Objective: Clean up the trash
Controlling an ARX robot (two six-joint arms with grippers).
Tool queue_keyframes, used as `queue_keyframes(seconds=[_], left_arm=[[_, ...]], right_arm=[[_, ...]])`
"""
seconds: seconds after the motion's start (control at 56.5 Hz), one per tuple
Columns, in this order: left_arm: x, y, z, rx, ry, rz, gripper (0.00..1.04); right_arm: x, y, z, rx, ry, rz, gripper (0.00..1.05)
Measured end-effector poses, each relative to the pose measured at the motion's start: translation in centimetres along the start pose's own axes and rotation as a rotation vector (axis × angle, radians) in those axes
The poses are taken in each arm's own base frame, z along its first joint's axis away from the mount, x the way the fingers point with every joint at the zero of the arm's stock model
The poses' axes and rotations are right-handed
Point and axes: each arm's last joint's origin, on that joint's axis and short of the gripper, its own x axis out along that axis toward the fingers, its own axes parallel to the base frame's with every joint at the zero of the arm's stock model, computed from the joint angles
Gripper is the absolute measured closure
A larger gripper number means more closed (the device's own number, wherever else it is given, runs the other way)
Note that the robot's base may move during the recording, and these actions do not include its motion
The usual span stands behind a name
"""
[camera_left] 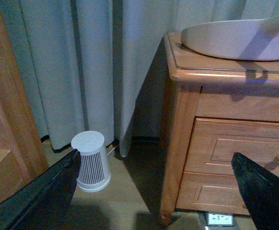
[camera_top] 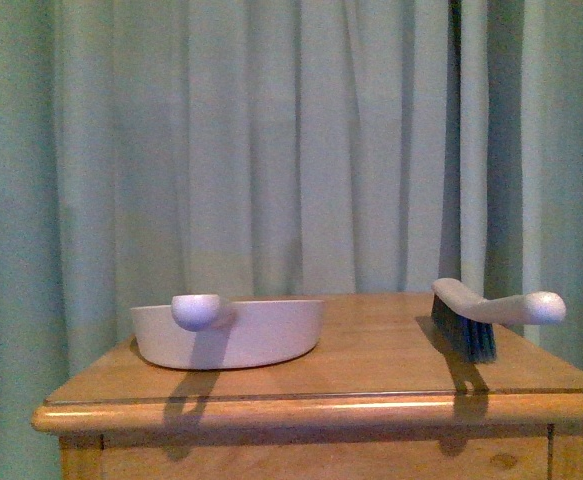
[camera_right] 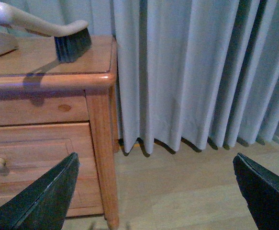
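L gripper (camera_left: 151, 201) and R gripper (camera_right: 153, 196) are seen spread wide, nothing held or touched; both are positioned in front of the cabinet (camera_top: 371, 355); dustpan (camera_top: 256, 338) and brush (camera_top: 491, 310) are set on top; trash posn cannot be told.

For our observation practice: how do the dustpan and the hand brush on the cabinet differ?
The dustpan is a wide, shallow tub; the brush is slim with dark bristles. The dustpan lies flat; the brush stands on its bristles. Both are pale with rounded handles.
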Motion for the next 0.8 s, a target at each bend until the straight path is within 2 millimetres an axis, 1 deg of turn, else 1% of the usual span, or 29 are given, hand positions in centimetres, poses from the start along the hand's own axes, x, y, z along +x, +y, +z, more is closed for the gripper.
queue_keyframes(seconds=[0.743,0.761,0.796], left_arm=[[0.0,0.0,0.0,0.0,0.0,0.0,0.08],[0.02,-0.02,-0.05,-0.02,0.018,-0.009,0.08],[0.07,-0.12,-0.03,-0.074,0.11,-0.035,0.08]], right_arm=[[0.0,0.0,0.0,0.0,0.0,0.001,0.07],[0.0,0.0,0.0,0.0,0.0,0.001,0.07],[0.0,0.0,0.0,0.0,0.0,0.0,0.07]])
